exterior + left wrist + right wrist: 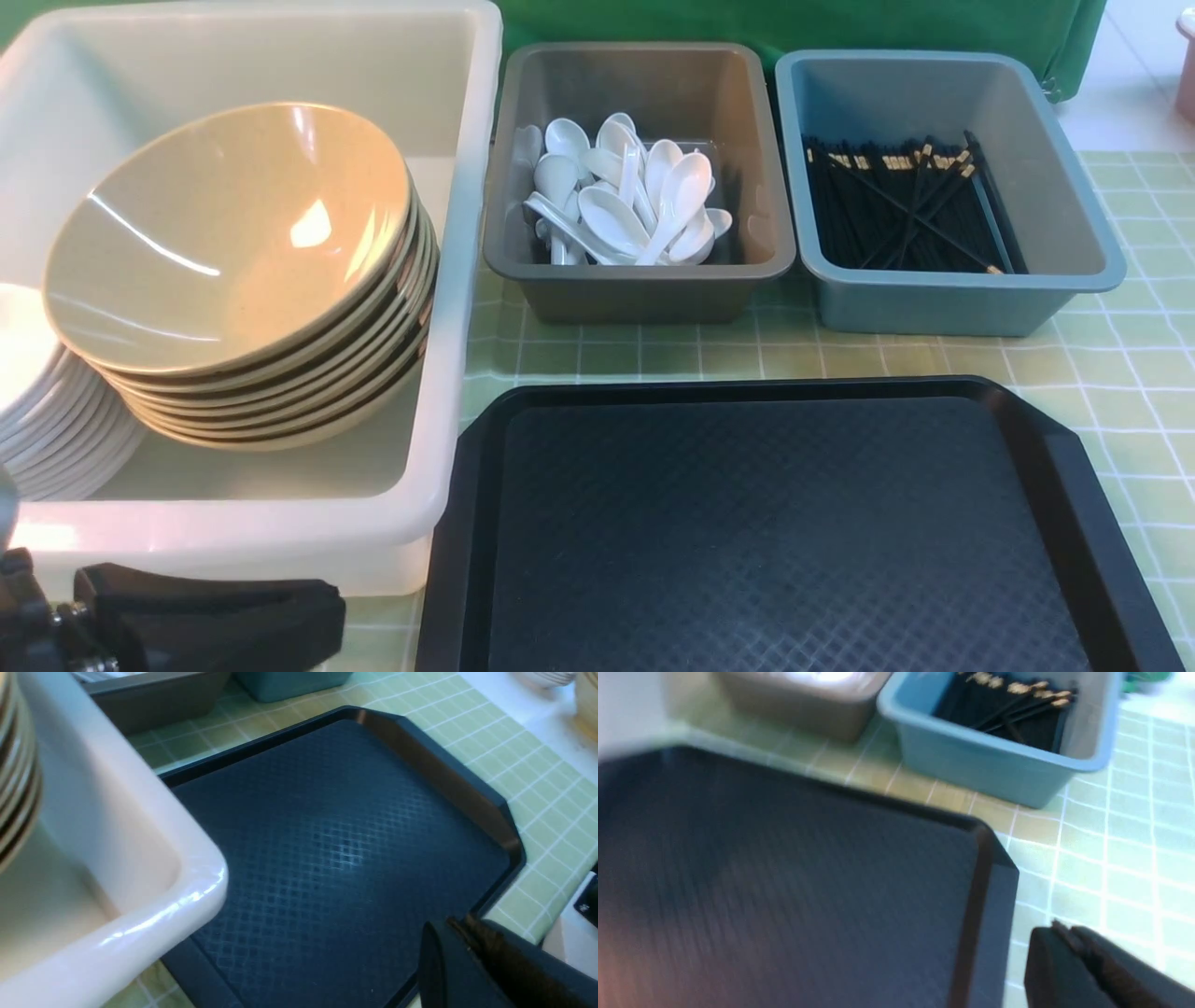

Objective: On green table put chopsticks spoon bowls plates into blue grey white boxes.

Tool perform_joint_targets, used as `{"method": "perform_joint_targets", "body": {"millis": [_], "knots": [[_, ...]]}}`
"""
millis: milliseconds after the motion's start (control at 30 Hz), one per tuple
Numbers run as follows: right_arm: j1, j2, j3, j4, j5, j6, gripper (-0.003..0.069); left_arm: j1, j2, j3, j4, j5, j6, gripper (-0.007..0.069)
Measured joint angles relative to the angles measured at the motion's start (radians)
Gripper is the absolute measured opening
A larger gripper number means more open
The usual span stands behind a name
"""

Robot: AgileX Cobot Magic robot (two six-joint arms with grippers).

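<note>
- Left fingers (224,611): closed tip to tip, nothing between them; they lie outside the white box (233,523), near its close wall, and point toward the robot's right.
- Right fingers (1057,952): closed, nothing gripped; located over the counter (1129,896), beside the black tray (985,933).
- Bowls (233,233): nested inside the white box, forward of the left fingers. The stack is tilted. The left arm is nearer.
- Plates (70,448): stacked beside the bowls, forward of the left fingers and farther to the left.
- Spoons (611,219): in the grey box (644,294), forward and right of the left fingers; handles point various ways.
- Chopsticks (896,205): in the blue box (934,308), ahead of the right fingers; most run away from the robot, several lie crosswise. The right arm appears nearer.
- Assessment: sorting appears complete. If so, retract both arms, lifting the left fingers clear of the white rim.
</note>
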Motion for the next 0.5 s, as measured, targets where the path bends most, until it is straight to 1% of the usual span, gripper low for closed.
{"method": "perform_joint_targets", "body": {"millis": [67, 200, 500], "knots": [[0.0, -0.059, 0.046, -0.01, -0.041, 0.012, 0.0024, -0.002, -0.002, 0.0, -0.004, -0.004, -0.001, -0.0001], [0.0, -0.114, 0.102, -0.016, -0.1, -0.03, 0.0024, -0.002, -0.008, 0.0, -0.005, -0.006, -0.001, -0.0001], [0.0, -0.121, 0.127, -0.016, -0.113, -0.045, 0.0027, -0.002, -0.008, 0.0, -0.007, -0.006, -0.001, -0.0001]]}}
